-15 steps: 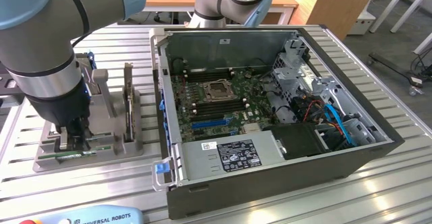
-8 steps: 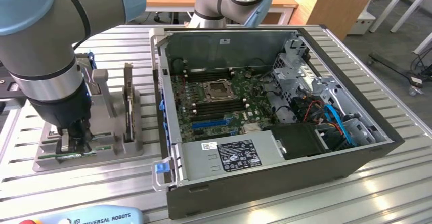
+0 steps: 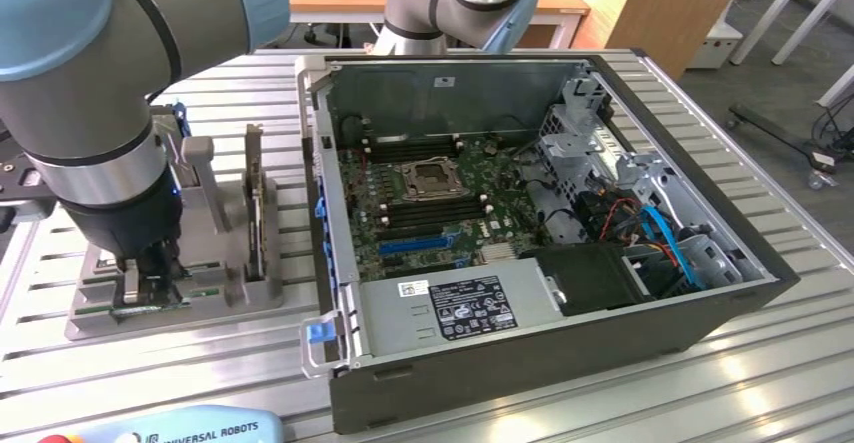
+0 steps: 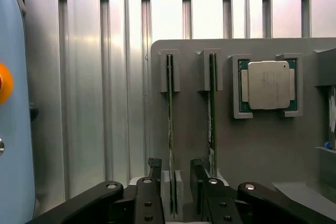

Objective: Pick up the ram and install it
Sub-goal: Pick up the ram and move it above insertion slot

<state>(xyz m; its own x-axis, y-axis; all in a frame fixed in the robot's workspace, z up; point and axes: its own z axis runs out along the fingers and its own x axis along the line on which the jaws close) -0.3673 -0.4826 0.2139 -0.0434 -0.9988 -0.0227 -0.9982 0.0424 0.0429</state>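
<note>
Two green ram sticks stand on edge in slots of a grey holder (image 4: 252, 145). In the wrist view my gripper (image 4: 176, 184) is open and straddles the end of one ram stick (image 4: 170, 119), a black finger on each side with a gap to the board. The other ram stick (image 4: 211, 108) stands parallel, just outside one finger. In the exterior view the gripper (image 3: 140, 283) is low over the holder (image 3: 80, 318) on the exterior view's left, with a green edge of ram (image 3: 144, 311) below it. The open computer case (image 3: 747, 293) lies to the right with its motherboard (image 3: 427, 178) exposed.
A processor chip (image 4: 268, 85) sits in a pocket of the holder beside the sticks. A dark expansion card (image 3: 254, 203) stands upright in the holder, on the side near the case. A teach pendant (image 3: 174, 428) lies at the table's front edge. The table is ribbed aluminium (image 3: 801, 363).
</note>
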